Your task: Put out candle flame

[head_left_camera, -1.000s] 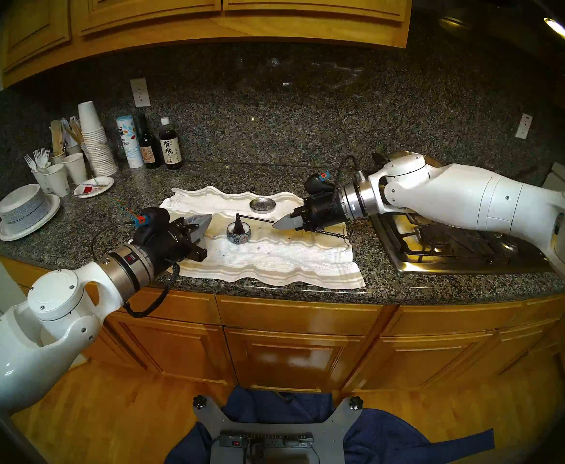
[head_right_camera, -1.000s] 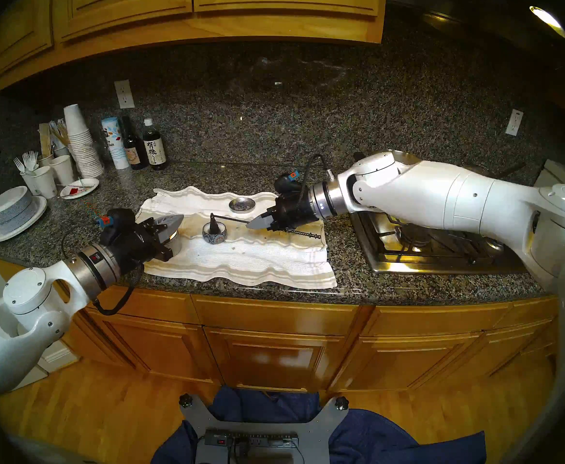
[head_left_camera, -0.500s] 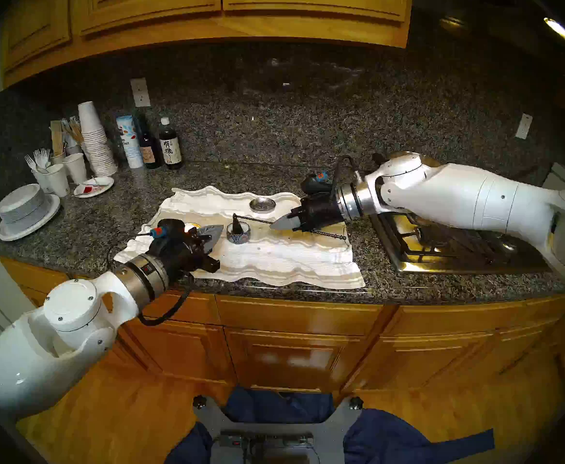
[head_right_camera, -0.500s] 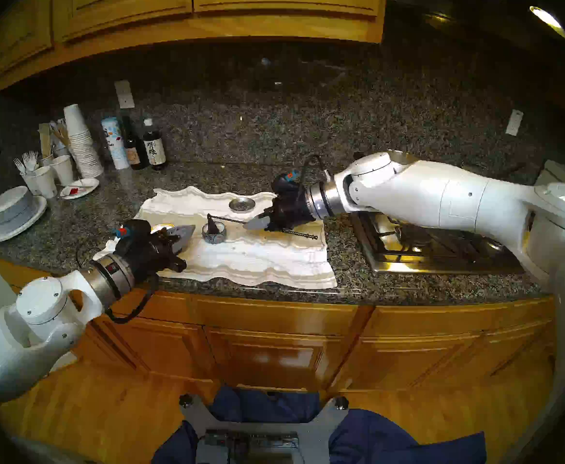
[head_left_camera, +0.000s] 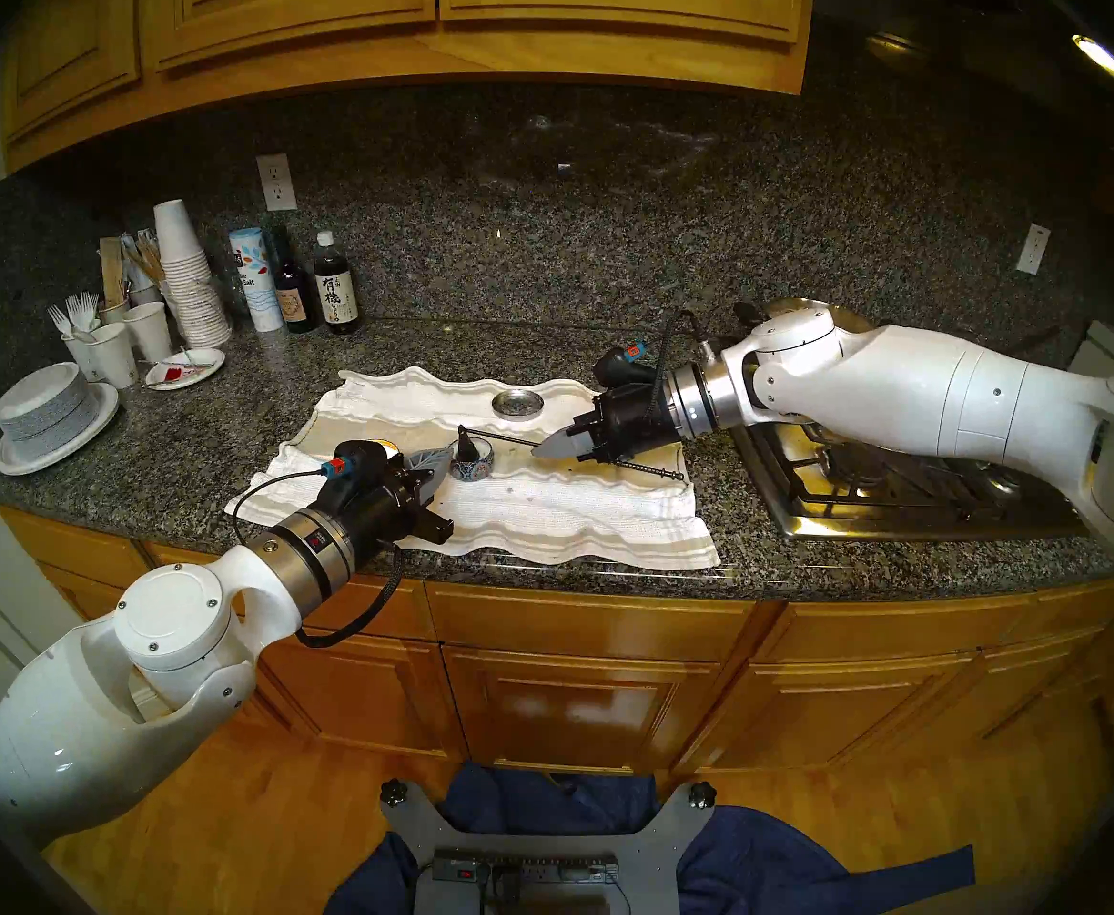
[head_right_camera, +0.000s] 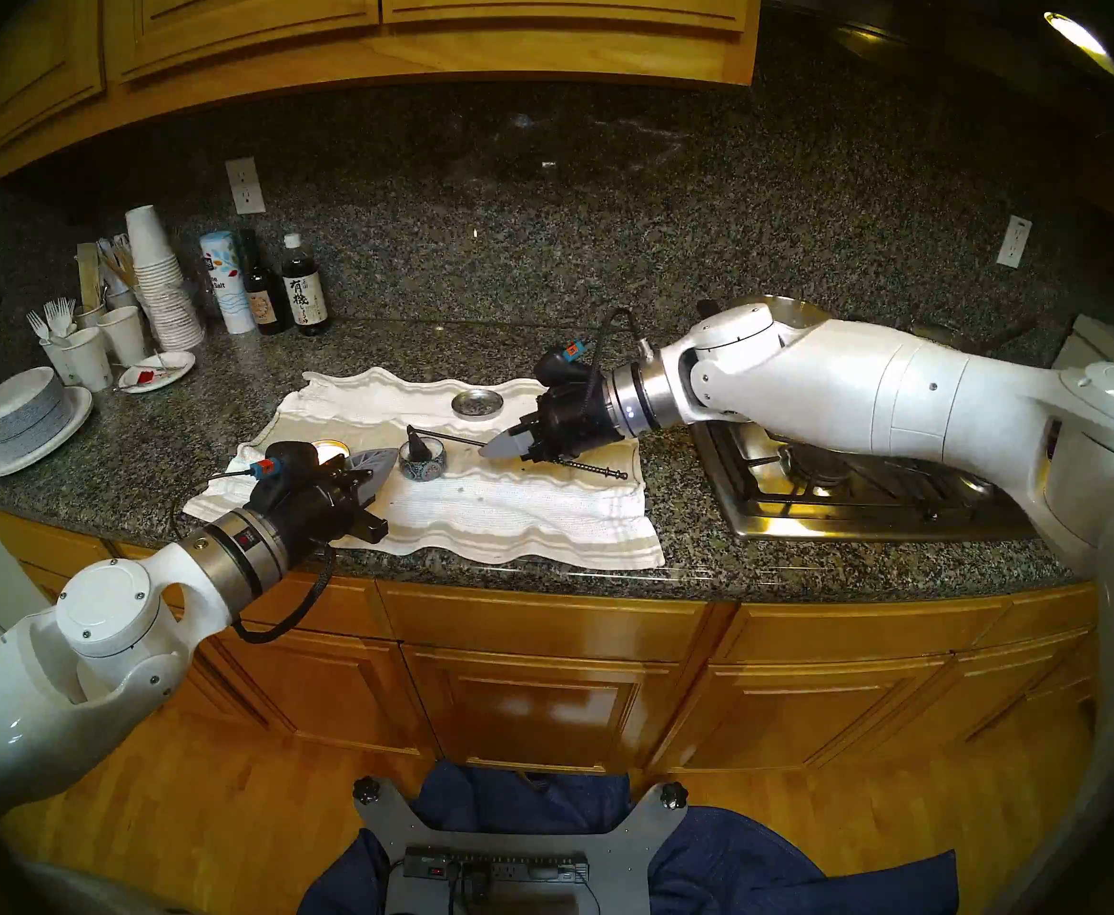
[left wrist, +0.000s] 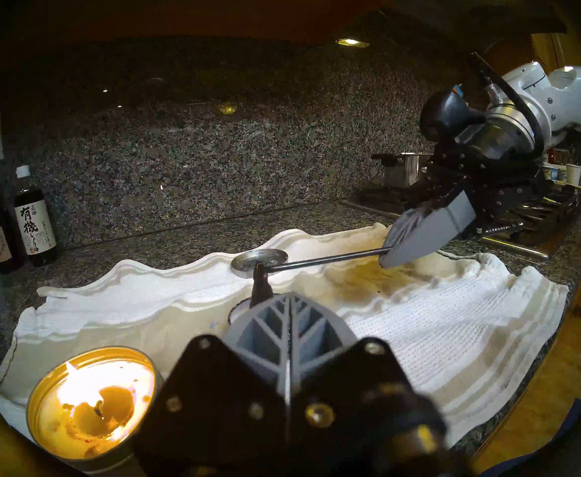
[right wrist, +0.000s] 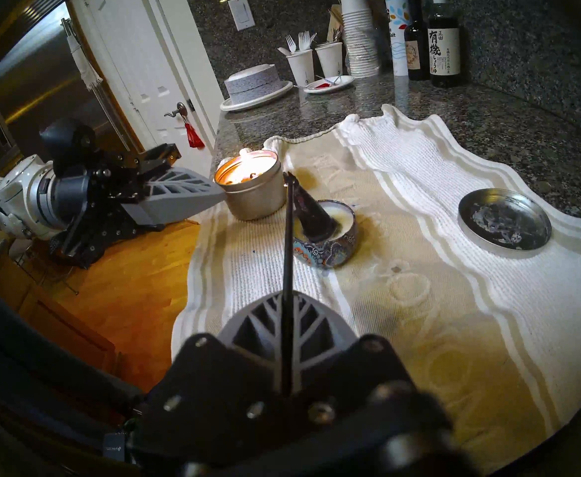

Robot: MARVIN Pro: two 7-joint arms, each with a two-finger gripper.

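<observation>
Head views: take the white towel (head_left_camera: pixel 541 498) as your landmark. Your right gripper (head_left_camera: pixel 557 443) is clamped on the thin rod of the candle snuffer (head_left_camera: pixel 505 437), above the towel's middle. The snuffer's black cone sits down in the patterned candle tin (head_left_camera: pixel 472 466), which stands on the towel's centre. Your left gripper (head_right_camera: pixel 369 466) is closed with nothing in it, over the towel's left part, fingertips just beside the patterned tin. A silver candle tin (head_right_camera: pixel 328 450) peeks out behind it, near the towel's left edge. A loose lid (head_right_camera: pixel 476 403) lies at the towel's far edge.

Left wrist: fingers (left wrist: pixel 291 323) pressed together, empty. The silver tin's flame (left wrist: pixel 75 386) is burning, on the towel's left end.

Right wrist: snuffer rod (right wrist: pixel 287 294) runs out from between your closed fingers; cone (right wrist: pixel 311 213) rests tilted in the patterned tin's wax. Left fingertips touch or nearly touch the lit tin's wall; you cannot tell which.
</observation>
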